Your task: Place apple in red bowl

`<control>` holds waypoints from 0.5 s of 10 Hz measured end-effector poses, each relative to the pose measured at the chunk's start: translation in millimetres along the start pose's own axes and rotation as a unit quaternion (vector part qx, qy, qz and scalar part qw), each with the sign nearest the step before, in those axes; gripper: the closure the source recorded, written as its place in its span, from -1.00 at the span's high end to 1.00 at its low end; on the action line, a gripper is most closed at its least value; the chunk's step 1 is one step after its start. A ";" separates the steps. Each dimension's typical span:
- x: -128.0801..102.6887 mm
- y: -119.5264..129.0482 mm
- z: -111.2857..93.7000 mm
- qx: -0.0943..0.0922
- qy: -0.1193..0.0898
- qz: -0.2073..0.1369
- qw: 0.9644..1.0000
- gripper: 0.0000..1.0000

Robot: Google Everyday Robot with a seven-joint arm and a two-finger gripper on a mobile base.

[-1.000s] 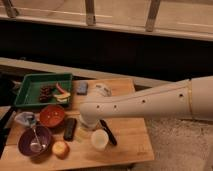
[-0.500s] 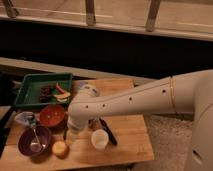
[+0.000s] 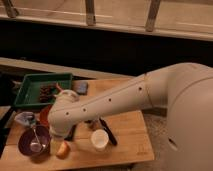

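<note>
Apple (image 3: pixel 63 149) lies on the table (image 3: pixel 127 147) by the front edge, toward the front-left corner, between a purple bowl (image 3: pixel 33 142) with a spoon and a white cup (image 3: pixel 99 140). Red bowl (image 3: pixel 44 115) is behind it near the left edge, partly hidden by the arm (image 3: pixel 110 100). Hand (image 3: pixel 60 134) hangs just above the apple; cannot tell whether it is open or closed. Green tray (image 3: pixel 30 103) sits at the back-left corner.
</note>
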 end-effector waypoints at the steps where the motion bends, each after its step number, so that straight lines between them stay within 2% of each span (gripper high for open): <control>1: -7.6 2.9 8.5 -0.018 -0.004 -0.025 1.000 0.60; 3: -18.1 7.1 17.9 -0.045 -0.018 -0.063 0.997 0.60; 5: -21.6 8.4 20.9 -0.053 -0.022 -0.074 0.996 0.60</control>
